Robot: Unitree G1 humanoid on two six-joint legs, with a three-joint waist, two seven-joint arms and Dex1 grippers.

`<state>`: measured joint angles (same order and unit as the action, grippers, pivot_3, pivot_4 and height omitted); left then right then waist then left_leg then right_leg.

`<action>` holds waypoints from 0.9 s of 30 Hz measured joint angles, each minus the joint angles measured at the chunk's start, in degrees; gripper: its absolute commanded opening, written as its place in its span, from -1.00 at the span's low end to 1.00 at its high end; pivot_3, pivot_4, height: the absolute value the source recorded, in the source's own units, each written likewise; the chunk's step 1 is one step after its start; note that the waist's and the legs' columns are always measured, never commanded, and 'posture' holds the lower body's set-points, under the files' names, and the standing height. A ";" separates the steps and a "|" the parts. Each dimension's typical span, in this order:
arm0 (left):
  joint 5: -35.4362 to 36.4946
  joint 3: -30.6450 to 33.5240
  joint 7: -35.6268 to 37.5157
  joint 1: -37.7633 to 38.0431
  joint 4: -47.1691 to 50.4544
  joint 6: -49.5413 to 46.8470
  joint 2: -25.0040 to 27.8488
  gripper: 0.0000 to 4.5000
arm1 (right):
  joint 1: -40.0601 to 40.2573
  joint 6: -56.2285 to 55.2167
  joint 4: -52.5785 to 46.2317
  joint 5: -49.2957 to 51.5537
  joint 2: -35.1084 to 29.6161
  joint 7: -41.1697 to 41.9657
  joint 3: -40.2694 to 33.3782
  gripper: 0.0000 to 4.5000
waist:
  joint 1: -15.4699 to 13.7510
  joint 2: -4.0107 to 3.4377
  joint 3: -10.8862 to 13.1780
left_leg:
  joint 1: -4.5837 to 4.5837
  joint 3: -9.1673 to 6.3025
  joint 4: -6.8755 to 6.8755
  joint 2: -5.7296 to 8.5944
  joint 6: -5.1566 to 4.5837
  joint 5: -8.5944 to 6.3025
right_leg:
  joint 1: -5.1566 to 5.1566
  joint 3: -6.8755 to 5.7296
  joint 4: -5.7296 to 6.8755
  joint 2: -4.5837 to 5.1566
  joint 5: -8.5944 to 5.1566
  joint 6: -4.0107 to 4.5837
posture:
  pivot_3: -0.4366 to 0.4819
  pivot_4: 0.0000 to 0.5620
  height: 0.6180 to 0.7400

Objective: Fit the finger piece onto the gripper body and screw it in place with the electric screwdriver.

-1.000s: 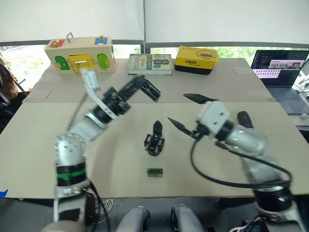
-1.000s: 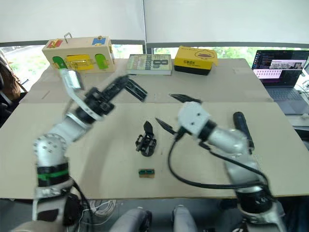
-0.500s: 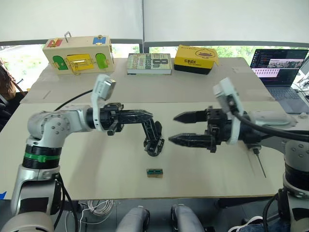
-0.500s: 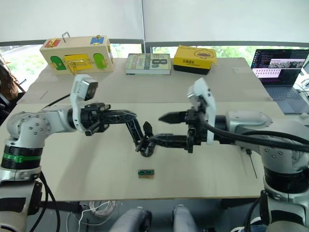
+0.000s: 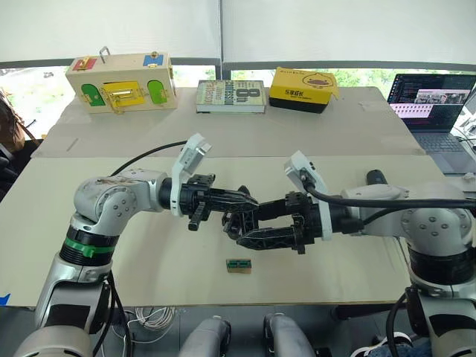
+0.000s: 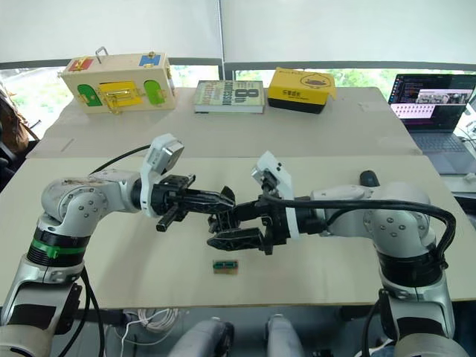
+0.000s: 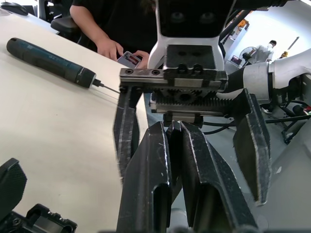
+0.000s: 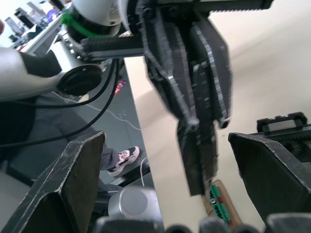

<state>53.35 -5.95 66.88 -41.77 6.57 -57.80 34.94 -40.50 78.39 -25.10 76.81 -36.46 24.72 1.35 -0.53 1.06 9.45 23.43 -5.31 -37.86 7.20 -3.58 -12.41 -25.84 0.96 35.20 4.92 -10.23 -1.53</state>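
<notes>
My left gripper [image 5: 248,201] is shut on the finger piece [image 8: 196,162], a small dark wedge that hangs from its fingertips well above the table. The same piece shows as a thin dark sliver [image 7: 174,141] between the left fingers [image 7: 146,179]. The gripper body [image 5: 235,224], a chunky black block, sits on the table well below those tips. My right gripper [image 5: 245,226] faces the left one and stands open, its two fingers spread to either side of the left fingertips. The electric screwdriver [image 7: 48,60] lies on the table behind my right arm.
A small green-topped tan block [image 5: 239,265] lies just in front of the grippers. At the far edge stand a wooden latch box [image 5: 123,82], a book [image 5: 230,97] and a yellow box [image 5: 301,89]. A laptop [image 5: 431,104] sits far right. A person's hand [image 7: 111,48] shows beyond the table.
Both arms have swung in to the table's middle and now meet tip to tip. The left gripper is still shut on the finger piece. The right gripper moved left, staying open.
</notes>
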 measured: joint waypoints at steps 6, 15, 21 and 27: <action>0.41 0.35 -0.53 0.00 0.13 -0.88 -0.58 -1.00 | 0.00 0.00 1.56 2.17 0.39 -2.42 0.09 0.99 | 0.06 0.00 0.00 | -0.01 0.03 0.00 -0.01 -0.01 0.00 | -0.01 -0.02 0.01 -0.04 0.00 0.00 | -0.05 -0.47 1.00; 0.11 0.41 -1.00 1.35 1.06 -0.92 -0.55 -1.00 | 0.02 0.00 1.57 3.40 0.36 -4.07 0.44 -0.32 | 0.11 0.00 0.00 | -0.03 0.07 0.00 -0.01 -0.01 0.01 | -0.02 -0.03 0.05 -0.06 0.00 0.00 | -0.05 -0.47 1.00; 0.12 0.46 -0.03 1.41 1.43 -0.92 -0.38 -1.00 | 0.06 -0.01 1.18 3.77 -0.02 -4.02 0.47 -0.82 | 0.13 0.00 0.00 | -0.03 0.13 0.00 -0.01 -0.01 0.01 | -0.05 -0.03 0.07 -0.06 0.00 0.00 | -0.05 -0.47 1.00; 0.30 0.46 -0.13 1.44 1.48 -0.94 -0.88 -0.80 | 0.57 -0.55 -0.09 3.13 -1.03 -3.00 0.45 -0.82 | 0.11 0.00 0.00 | -0.03 0.22 -0.01 -0.01 -0.02 0.01 | -0.09 -0.02 0.13 -0.06 0.00 0.00 | -0.05 -0.47 1.00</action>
<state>53.65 -5.50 66.75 -40.33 8.05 -58.74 34.06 -39.94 77.83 -25.19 79.94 -37.49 21.72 1.80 -0.42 1.06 9.45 23.40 -5.09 -37.86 7.18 -3.60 -12.40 -25.93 0.93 35.32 4.86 -10.23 -1.53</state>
